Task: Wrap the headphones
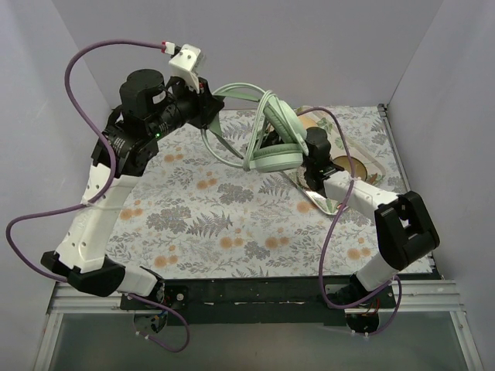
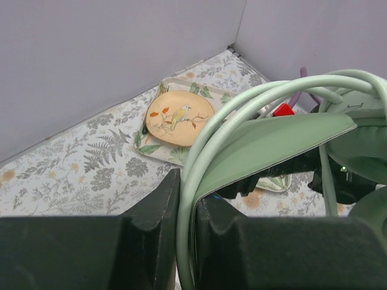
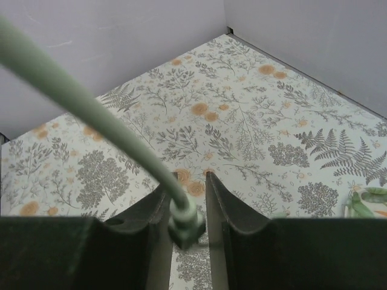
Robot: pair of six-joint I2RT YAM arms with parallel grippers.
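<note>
The pale mint-green headphones [image 1: 272,139] hang in the air above the back middle of the floral table. My left gripper [image 1: 216,114] is shut on the thin double-wire headband [image 2: 184,199], and the wires run up between its fingers in the left wrist view. An ear cup [image 2: 284,136] fills the right of that view. My right gripper [image 1: 308,158] sits just right of the lower ear cup [image 1: 271,160]. It is partly open around the plug end [image 3: 184,222] of the green cable [image 3: 91,109], which stretches away up and to the left. A loop of cable [image 1: 220,151] hangs below the left gripper.
A tray [image 2: 158,152] carrying an orange plate with a bird picture [image 2: 179,118] stands at the back right; the tray also shows in the top view [image 1: 370,164]. A small brown bowl stands beside the right arm. Grey walls close in the back and sides. Purple robot cables [image 1: 77,69] loop around both arms.
</note>
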